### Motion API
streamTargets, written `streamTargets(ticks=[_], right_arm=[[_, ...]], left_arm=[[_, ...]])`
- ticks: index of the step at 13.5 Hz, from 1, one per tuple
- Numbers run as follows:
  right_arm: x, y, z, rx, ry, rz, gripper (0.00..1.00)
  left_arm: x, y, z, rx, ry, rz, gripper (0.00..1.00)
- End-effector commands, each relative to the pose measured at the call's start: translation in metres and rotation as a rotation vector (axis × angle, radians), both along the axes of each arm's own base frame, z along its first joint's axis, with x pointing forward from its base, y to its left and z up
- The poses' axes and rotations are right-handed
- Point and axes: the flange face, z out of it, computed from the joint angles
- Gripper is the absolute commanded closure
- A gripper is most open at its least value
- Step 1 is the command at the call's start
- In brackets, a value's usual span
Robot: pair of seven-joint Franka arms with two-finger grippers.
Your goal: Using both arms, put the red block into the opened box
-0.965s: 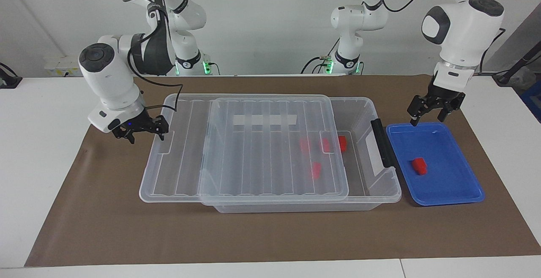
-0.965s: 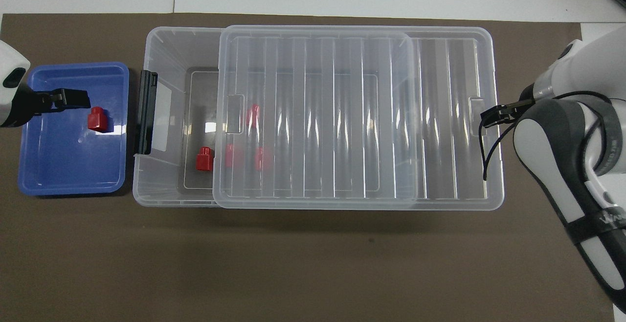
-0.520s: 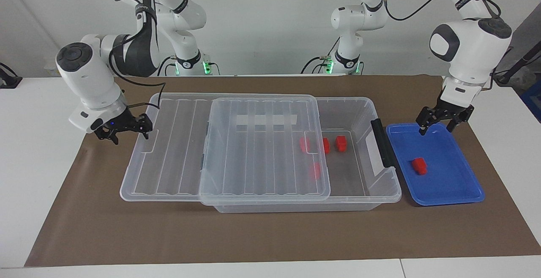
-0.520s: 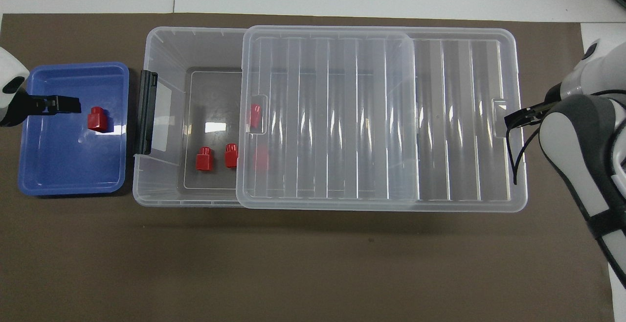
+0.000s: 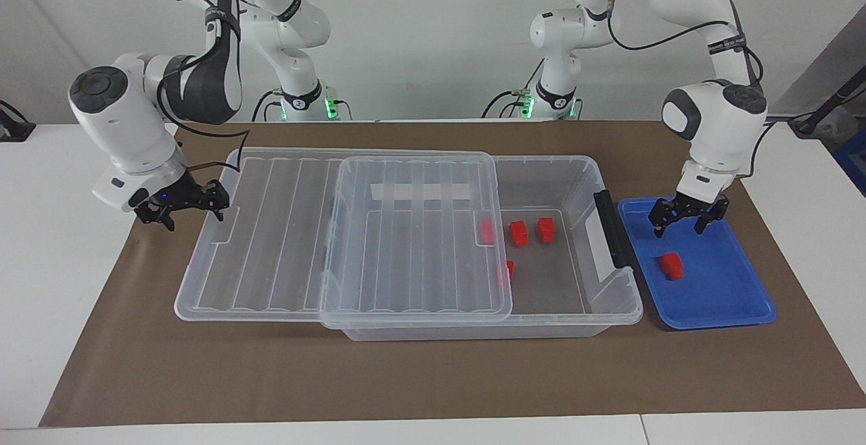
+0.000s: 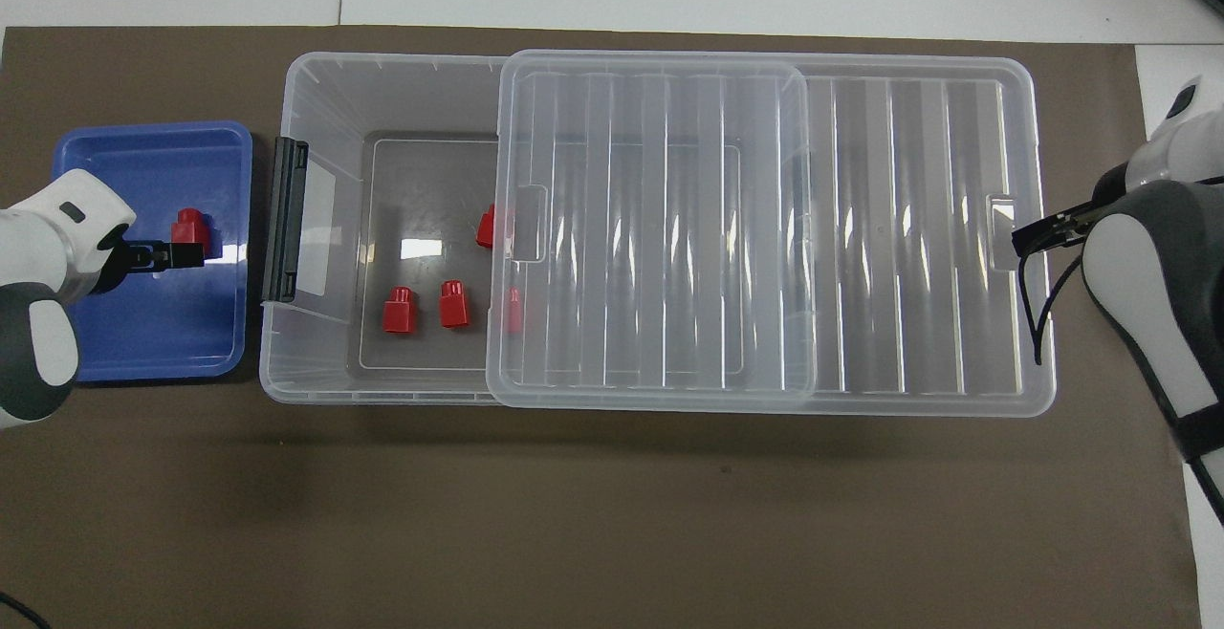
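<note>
The red block (image 5: 671,264) (image 6: 189,226) lies in the blue tray (image 5: 731,296) (image 6: 143,342). My left gripper (image 5: 678,228) (image 6: 177,254) hangs low over the tray just above the block, open and holding nothing. The clear box (image 5: 473,330) (image 6: 325,94) stands mid-table. Its ribbed lid (image 5: 406,242) (image 6: 765,227) is slid toward the right arm's end, leaving the handle end uncovered. My right gripper (image 5: 183,205) (image 6: 1028,237) is open, its fingers against the lid's end rim.
Several more red blocks (image 5: 545,229) (image 6: 400,310) lie on the box's floor, some under the lid's edge. A black handle (image 5: 612,228) (image 6: 285,220) runs along the box's end beside the tray. Brown paper (image 5: 433,377) covers the table.
The right gripper has moved toward the right arm's end of the table and the lid has slid with it, uncovering more of the box. The left gripper has come down over the tray toward the block.
</note>
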Motion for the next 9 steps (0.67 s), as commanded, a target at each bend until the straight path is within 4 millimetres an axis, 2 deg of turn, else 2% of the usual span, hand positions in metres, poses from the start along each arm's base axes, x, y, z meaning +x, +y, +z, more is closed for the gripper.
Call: streamTargets(ticks=[1,2,6,8,9], right_arm=[[-0.003,-0.003,0.005,-0.006,0.007,0.023,0.05],[-0.003,-0.003,0.007,-0.006,0.004,0.022,0.05],[-0.011,0.004,0.022,0.003,-0.008,-0.034,0.05],[-0.022,0.01,0.037,0.015,-0.033,-0.113,0.05],[-0.028,0.021,0.043,0.018,-0.04,-0.151,0.05]], left_arm=[[0.006,-0.001,-0.024,-0.001,-0.024,-0.009,0.0],[0.007,0.0,-0.028,-0.002,-0.022,-0.001,0.0],[0.021,-0.004,-0.021,-0.018,-0.048,0.069,0.0],[0.031,-0.004,-0.028,-0.015,-0.047,0.067,0.0],[0.034,-0.001,-0.038,-0.013,-0.045,0.068,0.0]])
